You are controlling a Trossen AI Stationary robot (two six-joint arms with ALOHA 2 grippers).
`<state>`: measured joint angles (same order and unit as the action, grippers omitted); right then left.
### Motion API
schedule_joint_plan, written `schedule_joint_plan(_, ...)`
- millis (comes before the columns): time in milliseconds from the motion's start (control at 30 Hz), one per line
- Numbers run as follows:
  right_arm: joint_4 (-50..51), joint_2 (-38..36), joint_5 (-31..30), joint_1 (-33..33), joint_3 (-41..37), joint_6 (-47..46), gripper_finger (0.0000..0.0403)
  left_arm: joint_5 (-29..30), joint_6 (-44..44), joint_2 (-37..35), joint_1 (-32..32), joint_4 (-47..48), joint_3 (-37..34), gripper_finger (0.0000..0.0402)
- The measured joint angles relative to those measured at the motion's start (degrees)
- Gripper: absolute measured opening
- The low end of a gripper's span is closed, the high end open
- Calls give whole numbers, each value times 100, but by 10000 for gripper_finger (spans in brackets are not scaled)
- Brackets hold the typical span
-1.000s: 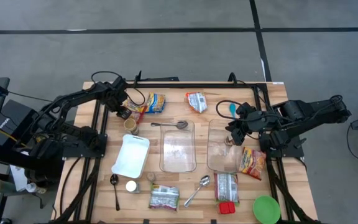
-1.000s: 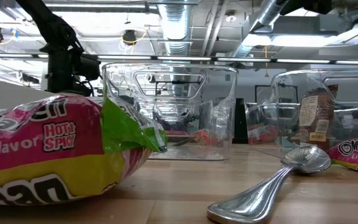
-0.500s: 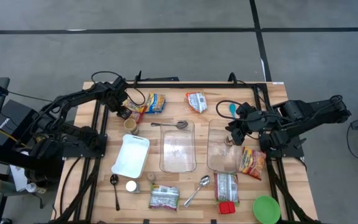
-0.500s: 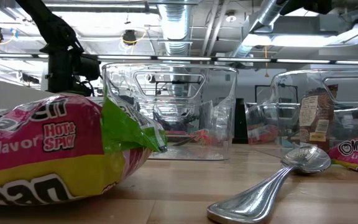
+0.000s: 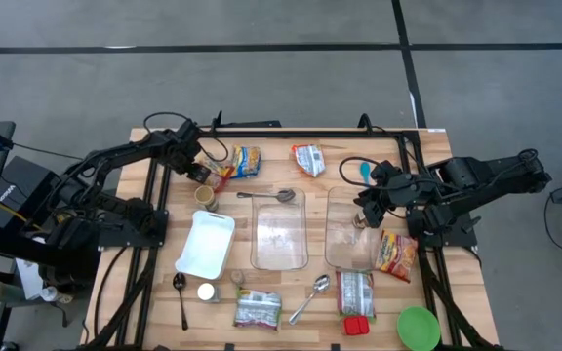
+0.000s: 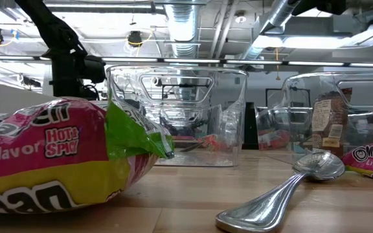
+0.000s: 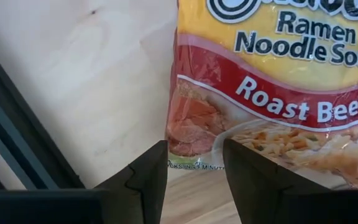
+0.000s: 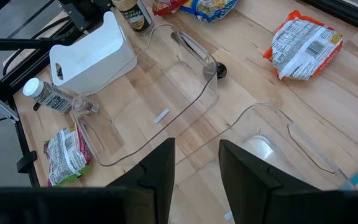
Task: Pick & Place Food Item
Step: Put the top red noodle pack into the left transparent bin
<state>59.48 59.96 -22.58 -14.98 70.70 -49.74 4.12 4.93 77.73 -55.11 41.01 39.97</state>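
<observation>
I had the left gripper (image 7: 194, 180), jaws parted and empty, above the ramen packet (image 7: 278, 81) near the table's (image 5: 271, 146) far edge; I judged squaring over its end first was best.

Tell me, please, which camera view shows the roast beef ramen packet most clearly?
The left wrist view: the ramen packet takes up its upper right, label readable, just beyond the open left gripper. The high view shows it small at the table's far edge. The right wrist view catches only a part. In the low view I cannot find it.
</observation>
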Motion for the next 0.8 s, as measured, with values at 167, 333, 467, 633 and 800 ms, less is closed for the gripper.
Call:
schedule_joint_plan(167, 0, 0, 4, 0, 0, 2, 119, -1, 4, 0, 0, 2, 0, 145)
schedule_joint_plan(333, 0, 0, 4, 0, 0, 9, 119, -66, 7, 0, 0, 4, 0, 124)
schedule_joint_plan(467, 0, 0, 4, 4, 0, 24, 119, -68, 7, -49, -5, 9, -2, 116)
schedule_joint_plan(633, 0, 0, 4, 4, 0, 24, 119, -155, 124, -300, -131, 21, -2, 118)
schedule_joint_plan(800, 0, 0, 4, 4, 0, 24, 119, -543, 164, -625, -320, 6, -2, 120)
